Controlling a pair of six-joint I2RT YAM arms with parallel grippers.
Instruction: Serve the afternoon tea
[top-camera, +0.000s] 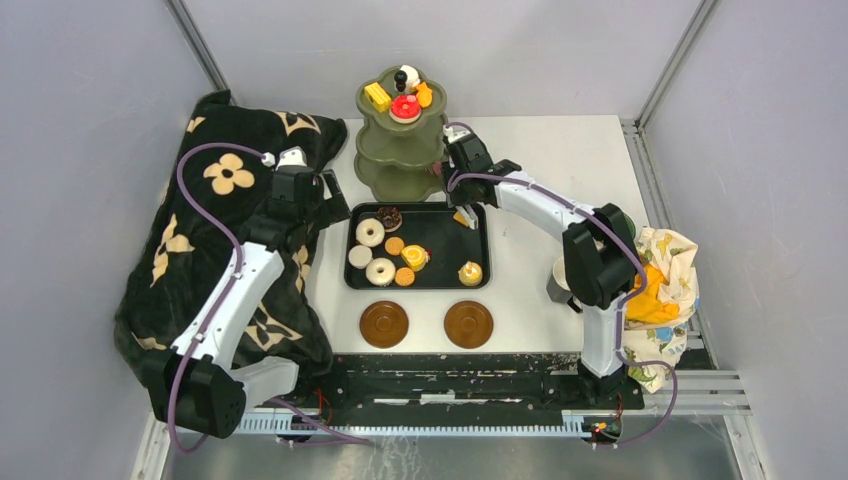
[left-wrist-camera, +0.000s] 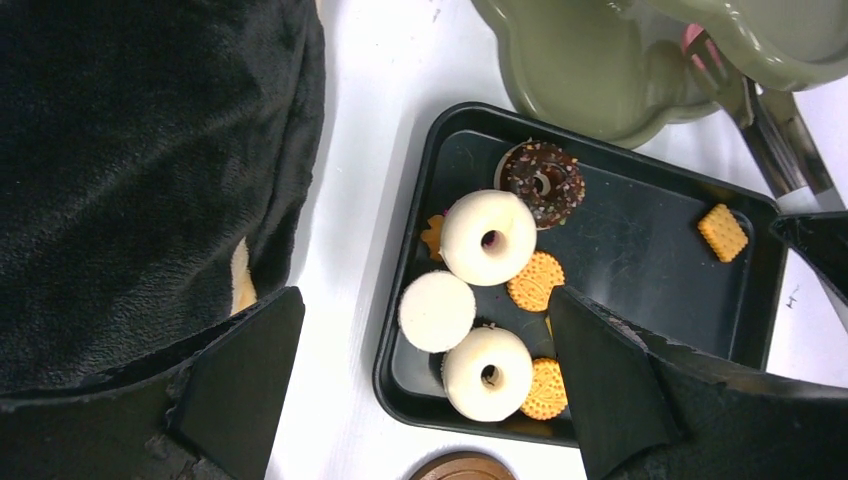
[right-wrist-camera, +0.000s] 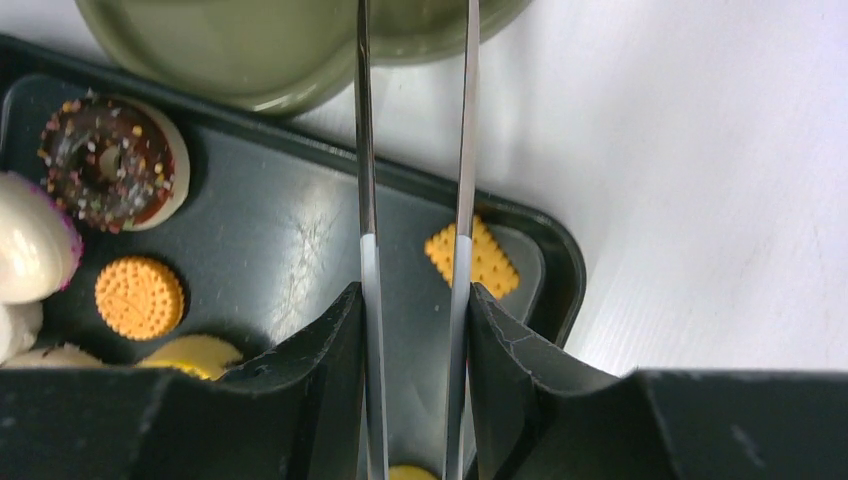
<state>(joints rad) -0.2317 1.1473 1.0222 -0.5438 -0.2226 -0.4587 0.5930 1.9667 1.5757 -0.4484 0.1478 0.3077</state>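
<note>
The olive-green stand (top-camera: 400, 140) is at the back, with a yellow cake (top-camera: 377, 96) and a red cake (top-camera: 405, 108) on its top tier. Donuts and cookies lie in the black tray (top-camera: 440, 240), among them a chocolate donut (right-wrist-camera: 108, 162) and a square cookie (right-wrist-camera: 480, 258). Two brown saucers (top-camera: 384, 324) (top-camera: 468, 324) sit in front of the tray. My right gripper (right-wrist-camera: 415, 300) is shut on the metal tongs (right-wrist-camera: 366, 150), whose arms reach over the tray's far right corner toward the stand's lower tier. My left gripper (left-wrist-camera: 425, 370) hangs open above the tray's left edge, holding nothing.
A black plush blanket with beige flowers (top-camera: 220, 230) covers the left side. A patterned cloth (top-camera: 665, 280) lies at the right edge. A grey mug (top-camera: 558, 282) stands half hidden behind the right arm. Grey walls close in on three sides.
</note>
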